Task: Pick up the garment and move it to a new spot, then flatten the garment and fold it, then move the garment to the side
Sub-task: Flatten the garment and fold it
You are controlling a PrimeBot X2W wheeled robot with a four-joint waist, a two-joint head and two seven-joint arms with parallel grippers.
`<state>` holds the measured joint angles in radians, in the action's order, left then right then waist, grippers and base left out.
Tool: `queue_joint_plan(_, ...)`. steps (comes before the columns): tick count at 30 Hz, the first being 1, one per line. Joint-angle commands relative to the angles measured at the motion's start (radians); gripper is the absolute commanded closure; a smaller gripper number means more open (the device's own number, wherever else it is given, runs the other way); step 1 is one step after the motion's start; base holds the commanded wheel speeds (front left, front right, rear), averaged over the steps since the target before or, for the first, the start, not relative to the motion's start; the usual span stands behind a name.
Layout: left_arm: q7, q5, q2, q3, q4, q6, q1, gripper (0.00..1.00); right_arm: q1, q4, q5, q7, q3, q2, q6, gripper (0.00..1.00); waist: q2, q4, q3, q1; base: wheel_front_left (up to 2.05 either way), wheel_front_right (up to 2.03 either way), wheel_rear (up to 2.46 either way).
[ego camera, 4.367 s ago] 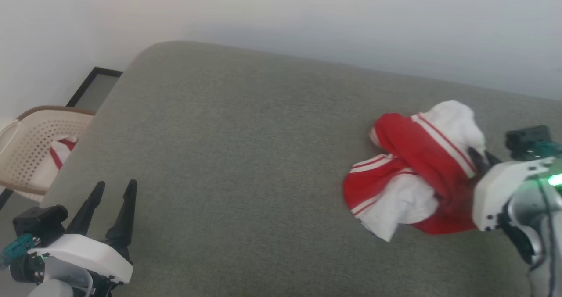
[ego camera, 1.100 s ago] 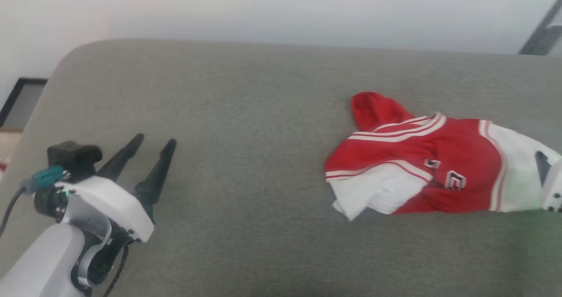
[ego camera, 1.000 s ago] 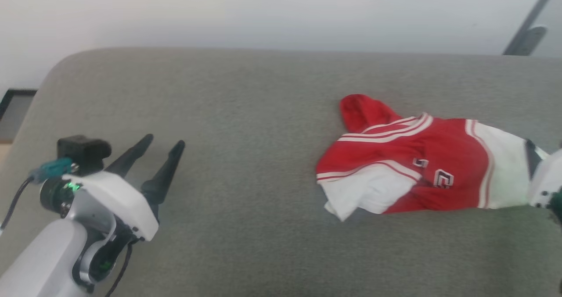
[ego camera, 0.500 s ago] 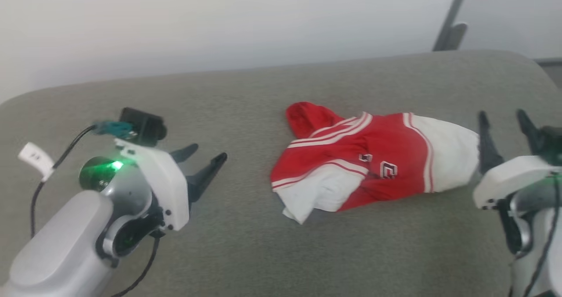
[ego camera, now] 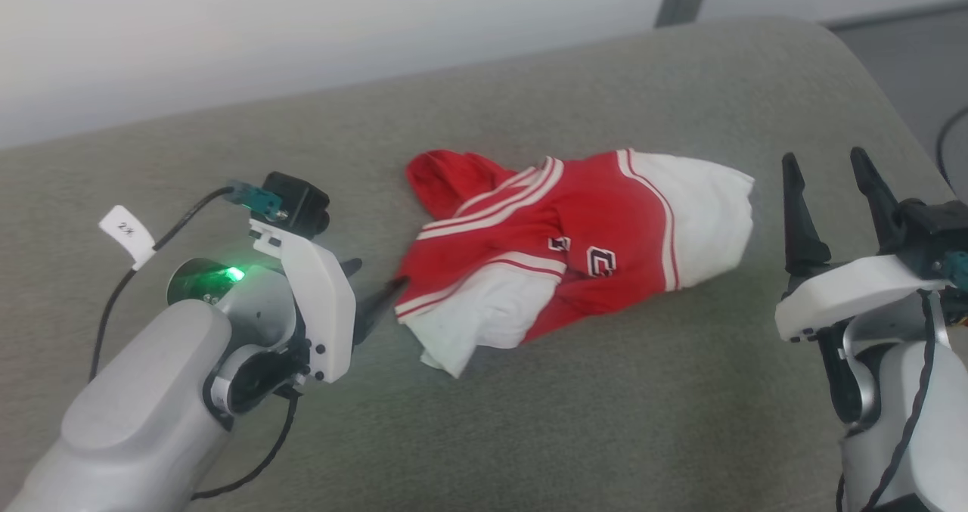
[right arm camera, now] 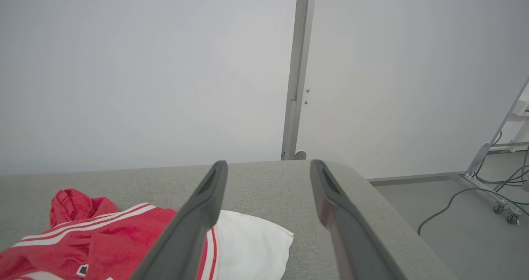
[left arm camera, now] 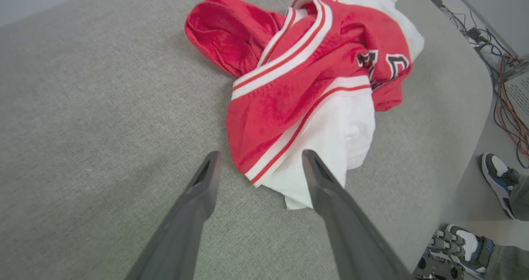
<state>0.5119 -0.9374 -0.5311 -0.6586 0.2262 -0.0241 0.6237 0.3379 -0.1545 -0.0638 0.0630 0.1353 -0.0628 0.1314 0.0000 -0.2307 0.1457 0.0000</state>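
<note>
The garment (ego camera: 575, 247), a red shirt with white sleeves and striped trim, lies crumpled on the grey padded surface (ego camera: 605, 406). My left gripper (ego camera: 374, 276) is open at its left edge. In the left wrist view the striped hem and a white sleeve of the garment (left arm camera: 297, 73) lie between and just beyond the left gripper's (left arm camera: 261, 156) fingertips. My right gripper (ego camera: 822, 160) stands open, level, a short way right of the white sleeve and touching nothing. The right wrist view has the garment (right arm camera: 103, 238) at lower left, beside the right gripper (right arm camera: 268, 164).
The surface's rounded right end (ego camera: 870, 81) falls off to the floor close behind my right gripper. Cables (left arm camera: 508, 110) and a person's shoes (left arm camera: 496, 176) are on the floor there. A metal post (right arm camera: 295, 69) stands against the white wall.
The camera has swung right. My left gripper has come up to the garment's left hem. The right gripper has drawn away from the white sleeve end and stands apart.
</note>
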Motion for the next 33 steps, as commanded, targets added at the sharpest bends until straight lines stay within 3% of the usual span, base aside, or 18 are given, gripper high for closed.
queue_joint_plan(1,0.005,0.005,0.001,-0.004,0.014,-0.008,0.021,0.00,0.014,0.007,-0.005,0.011,-0.001,0.005,-0.001,0.00,0.0000,-0.027,0.027,0.0000,0.00,0.00,0.00)
queue_joint_plan(11,0.032,0.012,0.011,-0.033,0.122,-0.033,0.047,0.00,0.035,-0.002,-0.019,0.042,-0.003,0.013,-0.001,0.00,0.0000,-0.091,0.085,0.0000,0.00,0.00,0.00)
queue_joint_plan(20,0.088,0.006,0.020,-0.063,0.193,-0.022,0.047,0.00,0.040,-0.024,-0.040,0.054,-0.003,0.013,-0.001,0.00,0.0000,-0.104,0.106,0.0000,0.00,0.00,0.00)
queue_joint_plan(22,0.101,-0.005,0.024,-0.067,0.216,-0.025,0.041,0.65,0.039,-0.027,-0.043,0.055,-0.003,0.014,-0.001,0.00,0.0000,-0.103,0.110,0.0000,0.00,0.00,0.00)
queue_joint_plan(23,0.099,-0.006,0.027,-0.067,0.225,-0.028,0.042,0.76,0.040,-0.029,-0.043,0.056,-0.003,0.013,-0.001,0.00,0.0000,-0.102,0.112,0.0000,0.00,0.00,0.00)
queue_joint_plan(24,0.100,-0.010,0.030,-0.067,0.233,-0.030,0.044,1.00,0.042,-0.030,-0.044,0.057,-0.003,0.013,-0.001,0.00,0.0000,-0.101,0.114,0.0000,0.00,0.00,0.00)
queue_joint_plan(33,0.076,-0.008,0.019,-0.060,0.262,-0.052,0.070,1.00,0.045,-0.032,-0.029,0.055,0.019,0.013,-0.001,0.00,0.0000,-0.078,0.106,0.0000,0.00,0.00,0.00)
